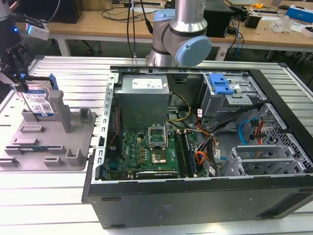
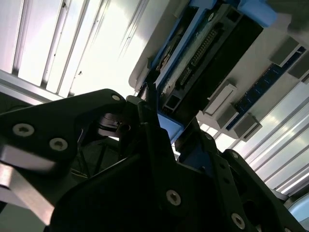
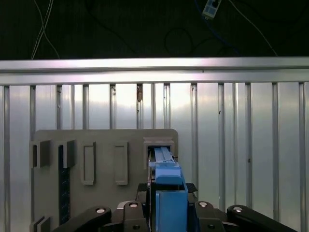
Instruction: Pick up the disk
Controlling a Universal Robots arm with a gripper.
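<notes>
Disk (image 1: pixel 40 103) stands up on its edge in the grey holder (image 1: pixel 49 139) at the exterior view's left, with its blue and white label facing out and blue plastic along its sides; the black claw (image 1: pixel 15 78) comes down on its top edge, and its fingers sit on each side of the disk, pinching it; in the first wrist view the disk (image 3: pixel 166 193) shows as a thin blue strip between the dark claw fingers (image 3: pixel 130 217), with its far end in a slot of the grey holder (image 3: pixel 106 159); in the second wrist view the disk (image 2: pixel 207 58) is seen from its edge, with a row of small pins, and a thin dark finger (image 2: pixel 152 130) touches its side; the holder lies flat on the silver ribbed counter (image 1: pixel 49 196); just beside it, toward the exterior view's right, is an open black computer case (image 1: pixel 195 196) with a green board (image 1: pixel 146 152) inside; a blue latch (image 1: pixel 221 85) sits on the metal cage deeper in the case; behind the case stands the silver arm with a light blue cap (image 1: pixel 193 50); far back are wooden desks (image 1: pixel 98 24) with cables.
</notes>
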